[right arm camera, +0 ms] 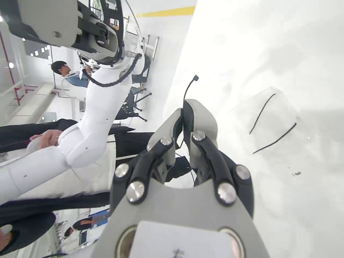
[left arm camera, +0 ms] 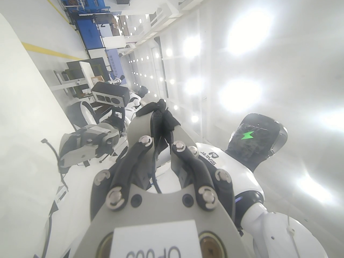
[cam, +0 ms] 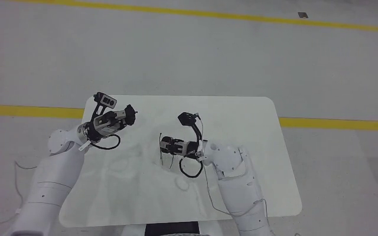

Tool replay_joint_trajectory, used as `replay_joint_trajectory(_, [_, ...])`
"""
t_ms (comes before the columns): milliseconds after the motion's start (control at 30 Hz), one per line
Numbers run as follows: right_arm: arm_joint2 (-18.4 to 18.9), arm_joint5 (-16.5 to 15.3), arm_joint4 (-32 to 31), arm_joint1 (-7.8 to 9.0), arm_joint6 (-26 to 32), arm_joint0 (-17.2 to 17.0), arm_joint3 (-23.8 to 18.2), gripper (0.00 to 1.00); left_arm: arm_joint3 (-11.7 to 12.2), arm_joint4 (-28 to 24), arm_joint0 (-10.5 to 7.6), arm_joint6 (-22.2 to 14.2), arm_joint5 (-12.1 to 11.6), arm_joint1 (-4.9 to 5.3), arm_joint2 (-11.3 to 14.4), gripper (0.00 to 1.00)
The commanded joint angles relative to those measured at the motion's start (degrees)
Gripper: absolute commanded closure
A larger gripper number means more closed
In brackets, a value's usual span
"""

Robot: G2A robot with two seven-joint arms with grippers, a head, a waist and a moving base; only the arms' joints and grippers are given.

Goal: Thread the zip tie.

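The right gripper [right arm camera: 183, 116] is stretched out low over the middle of the table [cam: 248, 118], its claw clamped on a black zip tie [right arm camera: 189, 89] whose head end pokes out past the fingertips. The left gripper [cam: 131, 113] hangs above the table's far left corner with its fingertips pressed together.

Glossy white arms [cam: 237, 177] end in grey fingers [right arm camera: 204, 118] with black links [right arm camera: 212, 153], silver screws [right arm camera: 227, 190], looping black cables [right arm camera: 113, 82].
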Motion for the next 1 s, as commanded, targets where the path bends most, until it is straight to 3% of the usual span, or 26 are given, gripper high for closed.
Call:
replay_joint_trajectory(0, [-0.01,0.02,-0.27,0.00,-0.01,0.00,-0.01,1.00,0.00,0.00,0.00,0.00,0.00,0.00,0.00,1.00])
replay_joint_trajectory(167, [-0.04,0.08,-0.10,0.01,-0.95,-0.20,0.13,1.00,0.00,0.00,0.00,0.00,0.00,0.00,0.00,1.00])
replay_joint_trajectory(233, [0.26,0.14,0.75,0.12,-5.12,-0.70,-0.36,1.00,-0.02,0.07,0.07,0.48,0.07,-0.01,0.04,1.00])
replay_joint_trajectory(300, [0.94,-0.07,2.56,0.26,-8.87,-1.56,-1.74,1.00,-0.82,0.35,1.03,3.35,0.18,-0.07,0.58,1.00])
replay_joint_trajectory(567, [1.38,-8.94,3.82,0.97,-23.53,-5.74,-6.63,1.00,-2.76,2.17,4.03,12.09,0.00,-0.99,2.33,1.00])
replay_joint_trajectory(767, [-0.05,-15.58,-2.37,1.42,-36.21,-7.91,-7.53,1.00,-3.87,5.33,5.49,16.99,0.00,-2.55,5.07,1.00])
replay_joint_trajectory(867, [-1.05,-15.96,-6.53,1.63,-42.01,-8.66,-8.03,1.00,-4.28,6.39,6.05,19.72,0.00,-3.48,6.41,1.00])
replay_joint_trajectory(967, [-1.20,-15.96,-7.20,1.71,-42.56,-8.61,-8.22,1.00,-4.67,6.80,6.14,20.66,0.00,-3.75,6.71,1.00])
